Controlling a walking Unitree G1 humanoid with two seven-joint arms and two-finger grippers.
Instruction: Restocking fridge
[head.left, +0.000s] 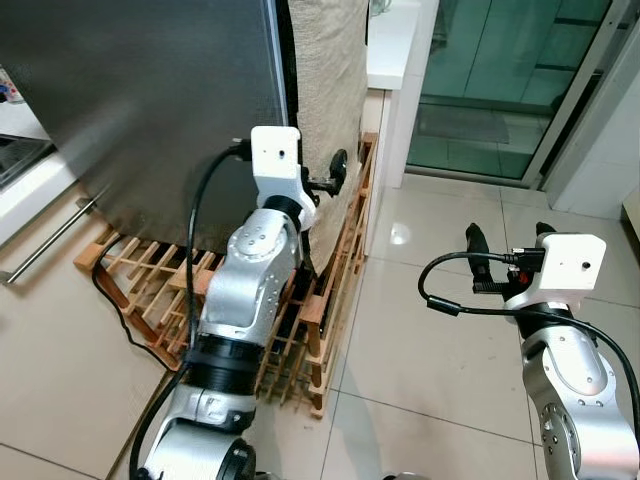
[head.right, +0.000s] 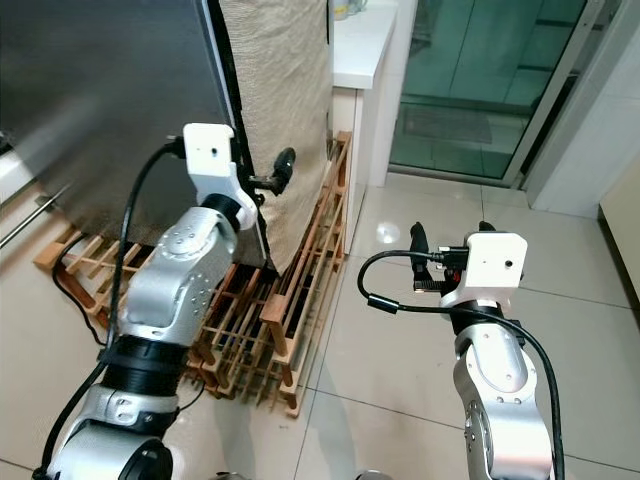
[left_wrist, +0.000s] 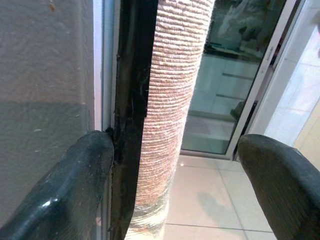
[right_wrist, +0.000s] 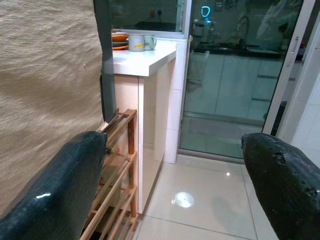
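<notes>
left claw (left_wrist: 175, 190) spread wide, one finger touching the fridge door (head.left: 140, 100) edge.

Dark grey fridge side wall, beige woven cloth (head.left: 325, 90), brown wooden rack (head.left: 330, 290).

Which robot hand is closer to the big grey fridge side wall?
Left. The left gripper is up at the fridge door edge, one finger against the dark seam, fingers open. The right gripper hangs open over the floor tiles, well away.

Glossy beige tile floor (head.left: 430, 340); wooden slat rack (head.left: 300, 330); white counter (right_wrist: 145, 60); glass sliding door (head.left: 510, 80).
</notes>
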